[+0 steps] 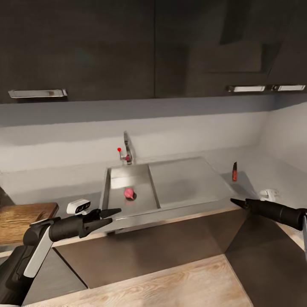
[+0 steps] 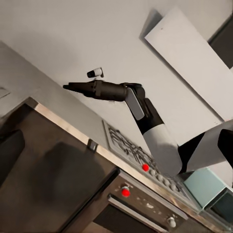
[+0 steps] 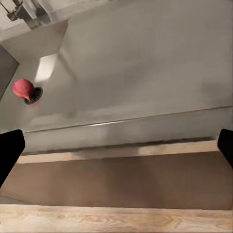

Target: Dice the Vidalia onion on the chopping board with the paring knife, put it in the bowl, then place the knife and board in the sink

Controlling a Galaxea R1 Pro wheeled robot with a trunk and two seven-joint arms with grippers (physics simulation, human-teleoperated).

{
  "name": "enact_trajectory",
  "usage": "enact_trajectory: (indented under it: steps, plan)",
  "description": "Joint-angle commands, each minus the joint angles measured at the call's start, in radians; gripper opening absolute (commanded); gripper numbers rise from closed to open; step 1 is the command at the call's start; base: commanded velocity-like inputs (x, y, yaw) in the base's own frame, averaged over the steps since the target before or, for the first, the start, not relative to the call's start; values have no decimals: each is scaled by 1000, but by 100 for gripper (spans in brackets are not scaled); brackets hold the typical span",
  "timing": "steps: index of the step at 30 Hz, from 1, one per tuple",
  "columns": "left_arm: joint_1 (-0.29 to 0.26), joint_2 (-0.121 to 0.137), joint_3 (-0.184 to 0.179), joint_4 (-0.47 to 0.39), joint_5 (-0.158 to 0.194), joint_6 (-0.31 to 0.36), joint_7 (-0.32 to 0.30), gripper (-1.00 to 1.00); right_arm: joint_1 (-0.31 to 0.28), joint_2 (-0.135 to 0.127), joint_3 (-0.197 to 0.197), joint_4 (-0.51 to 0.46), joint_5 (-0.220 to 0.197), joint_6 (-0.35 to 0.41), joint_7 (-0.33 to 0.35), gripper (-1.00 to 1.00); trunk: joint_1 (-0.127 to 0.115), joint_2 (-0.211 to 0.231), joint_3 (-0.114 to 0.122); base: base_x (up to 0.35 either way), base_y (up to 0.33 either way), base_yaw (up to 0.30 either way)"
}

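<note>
Kitchen corner, dark wall cabinets above, pale grey backsplash, grey countertop running along the wall and turning at the right. Wood-look floor below.

Left gripper held in front of the counter edge, just short of the sink's near-left corner, black fingers spread apart, nothing between them. Right gripper out over the counter edge right of the drainboard; in the head view its fingers read as one dark point, but the right wrist view has the two black fingertips at opposite edges, so wide open, empty.

Sink: grey steel, basin on the left, flat drainboard to the right, tap at the back with a small red knob. Onion sits in the basin on or right at the drain, rendered as a reddish-pink bulb with a small pointed end; also seen in the right wrist view next to the dark drain ring.

Chopping board: brown wood grain, rounded corner, on the counter at far left, partly cut off by the frame. Small white object with dark spots between board and sink, the left gripper's wrist camera. Paring knife on the counter right of the drainboard, red-brown handle, looks upright but too small to be sure. White object near the right gripper, its wrist camera, mostly hidden.

Left wrist view: right arm across, hob and oven with red knobs.
</note>
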Motion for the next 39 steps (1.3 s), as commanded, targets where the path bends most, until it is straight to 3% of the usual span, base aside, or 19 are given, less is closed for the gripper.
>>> enact_trajectory:
  steps: [1,12,19,39]
  plan:
    - [-1,0,0,1,2,11,-2,100,-1,0,-2,-1,10,6,10,100,1,-2,-2,203,-292,270]
    - [-1,1,9,12,2,13,0,100,-1,0,-3,4,11,9,10,100,1,-2,-2,258,-237,185]
    - [-1,1,13,12,2,28,-1,100,-1,0,-4,9,7,18,10,100,1,-2,5,249,11,-177]
    - [-1,1,13,12,2,30,-1,100,-1,0,-4,12,6,19,9,100,1,-2,28,60,-53,-214]
